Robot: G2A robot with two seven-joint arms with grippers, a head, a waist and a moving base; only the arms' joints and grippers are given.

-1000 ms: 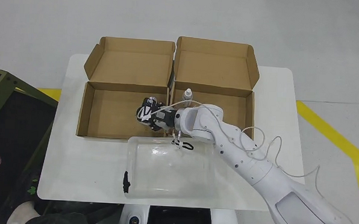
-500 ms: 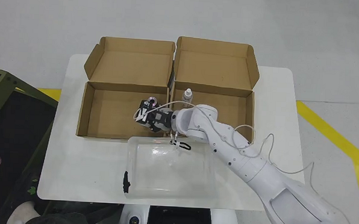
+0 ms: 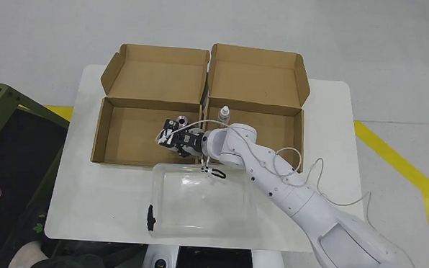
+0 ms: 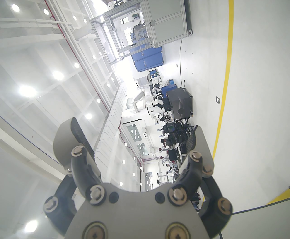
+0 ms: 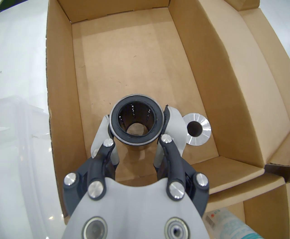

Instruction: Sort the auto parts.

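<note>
The left gripper points up into the room, its fingers spread wide with nothing between them.

On the white desk, the left cardboard box lies open. The right gripper hangs over the right part of this box's floor, clamped around a black-rimmed metal sleeve, one finger on each side. The sleeve is upright, and its open bore shows rows of tiny balls inside. Just beside it a silver washer lies flat on the box floor, near the box's right wall.

In front of the boxes stands a clear plastic tub. A small black part sits at its left wall.

The right cardboard box touches the left one and holds a white bottle in its far-left corner.
</note>
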